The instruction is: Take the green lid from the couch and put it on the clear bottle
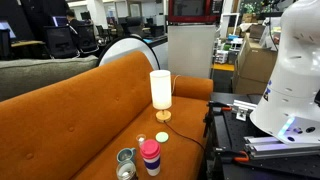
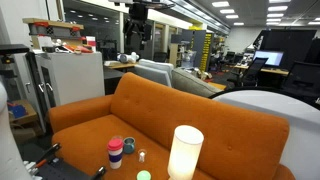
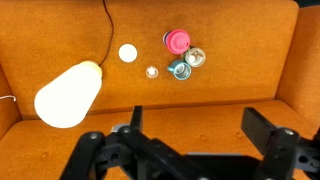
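Observation:
The green lid (image 3: 127, 53) lies flat on the couch (image 3: 230, 90) seat, between the lamp and the bottles; it looks pale in the wrist view and also shows in both exterior views (image 1: 162, 137) (image 2: 144, 175). The clear bottle (image 3: 180, 70) with a greyish rim stands upright beside the pink bottle, and shows in both exterior views (image 1: 126, 156) (image 2: 129, 147). My gripper (image 3: 200, 125) is open and empty, high above the seat and pointing down, well away from the lid. In an exterior view the gripper (image 2: 138, 30) hangs near the ceiling.
A white cylinder lamp (image 3: 68, 95) stands on the seat near the lid, its cord running off. A pink-and-white bottle (image 3: 177, 41), a second small clear jar (image 3: 195, 57) and a teal mug cluster by the clear bottle. The robot base (image 1: 290, 80) stands beside the couch.

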### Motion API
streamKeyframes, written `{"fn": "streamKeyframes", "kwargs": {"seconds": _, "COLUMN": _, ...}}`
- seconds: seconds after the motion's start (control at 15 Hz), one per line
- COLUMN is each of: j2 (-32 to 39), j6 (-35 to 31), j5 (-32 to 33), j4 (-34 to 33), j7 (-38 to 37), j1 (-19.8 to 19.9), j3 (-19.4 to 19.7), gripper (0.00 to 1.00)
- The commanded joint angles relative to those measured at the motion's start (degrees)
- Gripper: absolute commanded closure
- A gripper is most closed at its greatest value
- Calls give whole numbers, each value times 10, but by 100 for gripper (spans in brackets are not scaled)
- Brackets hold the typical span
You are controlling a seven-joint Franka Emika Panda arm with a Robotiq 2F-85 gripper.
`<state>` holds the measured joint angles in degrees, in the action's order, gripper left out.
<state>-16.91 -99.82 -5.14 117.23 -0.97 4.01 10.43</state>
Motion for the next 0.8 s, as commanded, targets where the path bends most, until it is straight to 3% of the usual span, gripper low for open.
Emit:
{"fn": "streamKeyframes", "kwargs": {"seconds": 0.0, "j2": 1, "j6": 2, "j5": -3, "j4": -2, "j7": 3, "j1": 12, "j3": -10, "gripper": 0}}
{"fn": "streamKeyframes", "kwargs": {"seconds": 0.6, "j2": 1, "j6": 2, "j5": -3, "j4": -2, "j7": 3, "j1": 12, "j3": -10, "gripper": 0}}
{"fn": "streamKeyframes", "kwargs": {"seconds": 0.73, "j2": 16, "j6": -24, "j5": -8, "j4": 7, "j7": -13, "j1": 10, "j3": -14, "gripper": 0}}
